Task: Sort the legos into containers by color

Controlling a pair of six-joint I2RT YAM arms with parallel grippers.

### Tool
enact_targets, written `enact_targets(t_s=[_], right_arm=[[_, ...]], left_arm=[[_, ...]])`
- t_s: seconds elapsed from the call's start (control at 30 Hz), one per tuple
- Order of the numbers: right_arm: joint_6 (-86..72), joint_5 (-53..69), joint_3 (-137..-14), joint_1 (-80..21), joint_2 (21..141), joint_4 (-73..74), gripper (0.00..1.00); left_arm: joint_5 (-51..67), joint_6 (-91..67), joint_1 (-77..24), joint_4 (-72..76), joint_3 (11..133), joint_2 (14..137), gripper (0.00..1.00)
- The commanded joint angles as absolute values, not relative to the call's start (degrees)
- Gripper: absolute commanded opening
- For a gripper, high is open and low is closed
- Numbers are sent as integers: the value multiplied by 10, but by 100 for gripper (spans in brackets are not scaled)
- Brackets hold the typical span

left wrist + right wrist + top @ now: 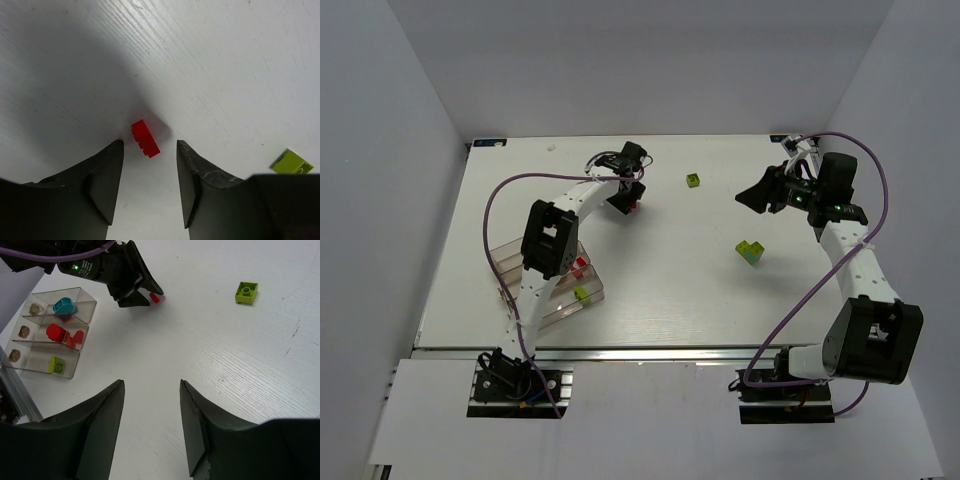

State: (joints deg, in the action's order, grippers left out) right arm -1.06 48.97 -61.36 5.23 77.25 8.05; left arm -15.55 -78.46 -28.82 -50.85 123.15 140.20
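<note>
My left gripper [626,199] is open, low over the table at the far middle. A small red lego [145,138] lies on the table just beyond its fingertips, between their lines, untouched; it also shows in the top view [634,208]. A lime-green lego [693,180] lies to its right and shows in the left wrist view [291,162]. A lime-green and cyan lego [750,251] lies mid-right. My right gripper [753,196] is open and empty above the table. The clear containers [512,262] hold a cyan [63,305], several red [60,333] and a green lego [56,365].
The containers sit at the left near my left arm's elbow. White walls close in the table on the left, far and right sides. A purple cable loops over each arm.
</note>
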Motion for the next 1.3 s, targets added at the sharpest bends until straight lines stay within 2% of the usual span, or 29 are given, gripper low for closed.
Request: enact_targets(t_s=[0.0, 0.13, 0.33, 0.57, 0.83, 1.07, 1.27], right_arm=[[-6, 490, -631, 54, 760, 76, 54], [-6, 488, -631, 55, 756, 76, 53], [-8, 490, -628, 56, 748, 70, 53], [-11, 494, -627, 57, 742, 68, 53], [-18, 499, -623, 61, 735, 60, 52], [-21, 504, -620, 63, 730, 56, 52], [-24, 508, -618, 64, 729, 54, 52]], left_arm=[[-140, -793, -284, -502, 1237, 1404, 56], [-125, -793, -279, -519, 1262, 1423, 55], [-120, -793, -279, -512, 1257, 1426, 41], [-113, -778, -273, -519, 1250, 1427, 37], [-100, -744, -273, -519, 1228, 1420, 21], [-63, -593, -273, -453, 1202, 1362, 0], [-80, -457, -273, -455, 1113, 1207, 0]])
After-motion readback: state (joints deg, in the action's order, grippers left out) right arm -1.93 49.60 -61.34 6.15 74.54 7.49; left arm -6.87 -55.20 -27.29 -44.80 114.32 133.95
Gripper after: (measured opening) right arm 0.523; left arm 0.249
